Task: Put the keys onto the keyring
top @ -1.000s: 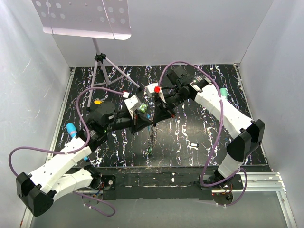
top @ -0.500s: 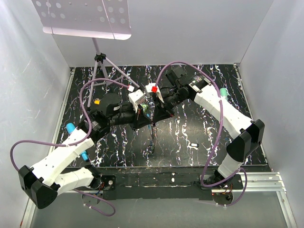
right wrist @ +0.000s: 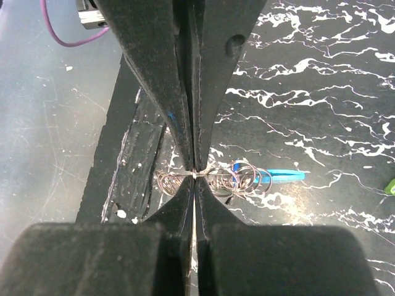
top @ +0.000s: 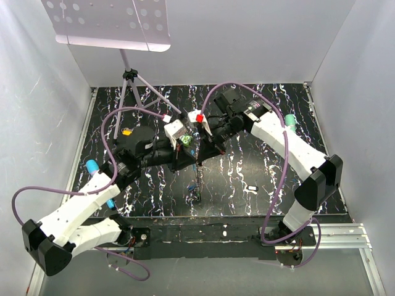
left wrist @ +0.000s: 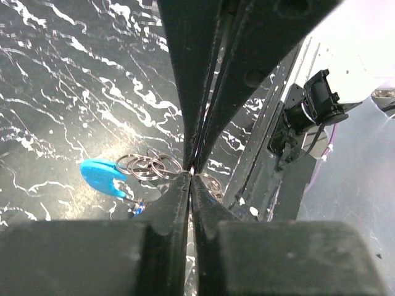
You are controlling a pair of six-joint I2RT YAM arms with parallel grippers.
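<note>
Both tools are clenched; left gripper (left wrist: 192, 173) and right gripper (right wrist: 195, 174) each seem to pinch the keyring (right wrist: 238, 177) at mid-frame, its blue clip (left wrist: 102, 177) lower left; use gentle tension, opening the chain without twisting.

my left arm (top: 74, 213) and right arm (top: 290, 145) wear smooth white shells over black joints, each ending in a blocky black housing. a purple left cable (top: 115, 116) loops off one and a purple right cable (top: 282, 185) trails off the other. my left hand (left wrist: 192, 176) has two flat matte-black fingers. my right hand (right wrist: 195, 174) matches, with a round screw recess (right wrist: 233, 43) and a small blue mark (right wrist: 170, 116).
</note>
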